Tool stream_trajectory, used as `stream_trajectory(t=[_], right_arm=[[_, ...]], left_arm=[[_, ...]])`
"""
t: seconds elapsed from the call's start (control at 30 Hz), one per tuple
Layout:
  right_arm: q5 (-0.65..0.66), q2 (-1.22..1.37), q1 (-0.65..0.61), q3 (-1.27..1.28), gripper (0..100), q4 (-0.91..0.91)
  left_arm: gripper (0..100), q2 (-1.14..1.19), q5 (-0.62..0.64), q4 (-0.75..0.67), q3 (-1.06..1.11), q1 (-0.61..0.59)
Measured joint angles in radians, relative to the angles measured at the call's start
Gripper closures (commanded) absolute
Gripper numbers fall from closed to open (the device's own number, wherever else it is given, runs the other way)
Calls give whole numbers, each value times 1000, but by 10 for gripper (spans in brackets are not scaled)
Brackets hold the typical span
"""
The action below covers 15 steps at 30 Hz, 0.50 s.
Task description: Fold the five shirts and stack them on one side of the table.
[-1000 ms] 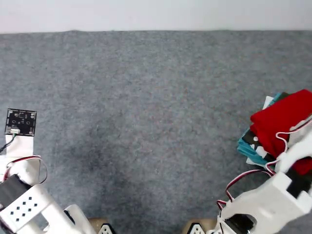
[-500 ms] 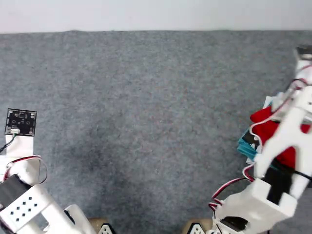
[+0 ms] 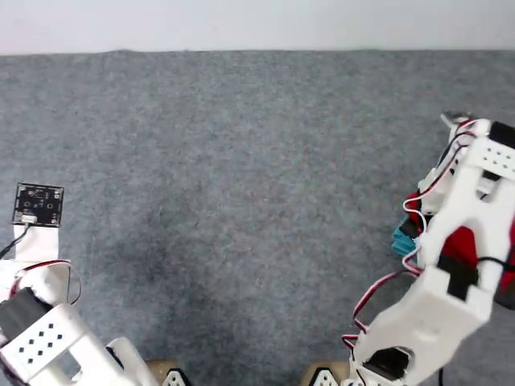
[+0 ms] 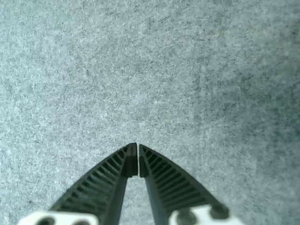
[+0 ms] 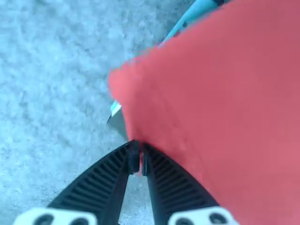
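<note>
Right wrist view: the red shirt (image 5: 225, 93) is seen topmost on the stack, w/ a teal shirt (image 5: 197, 11) edge showing from under it. One corner of the red cloth is met by the tips of the right gripper (image 5: 138, 145). Its jaws are pressed together, w/ barely a slit btw. them. A trace of red is seen in that slit, but whether cloth is actually pinched cannot be told. From the tips the shirt is spread forward and off to one side, i.e. the jaws are set at the stack's edge, not over its middle. Bare grey mat (image 5: 51, 84) lies to the other side.

High view: the red shirt (image 3: 460, 243) and teal shirt (image 3: 400, 240) are largely covered by the right arm (image 3: 451, 289), so the stack's long axis can't be read, nor its layers counted.

The left gripper (image 4: 138, 146) is held over bare mat, well apart from the stack, jaws closed tip to tip on nothing. A small black circuit board (image 3: 38, 205) is sited on that same far side.

Judged: stacking looks near its end. Any next move on the stack falls to the right arm, by far the nearer. W/ the tips at the corner, a pull away from the stack could drag the top layer askew if any cloth is caught, so the jaws would best be eased apart first.
</note>
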Motion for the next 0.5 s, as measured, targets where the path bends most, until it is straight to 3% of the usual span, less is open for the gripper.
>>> stream_trajectory(t=[0.1, 0.27, 0.5], right_arm=[[0, -112, 0, 0, 990, 5], [0, -358, 0, 133, 990, 5], [-41, -692, 0, 519, 990, 5]], left_arm=[[983, 0, 112, 0, -14, 0], [984, 0, 414, 0, -52, 71], [985, -40, 763, 35, -87, 287]])
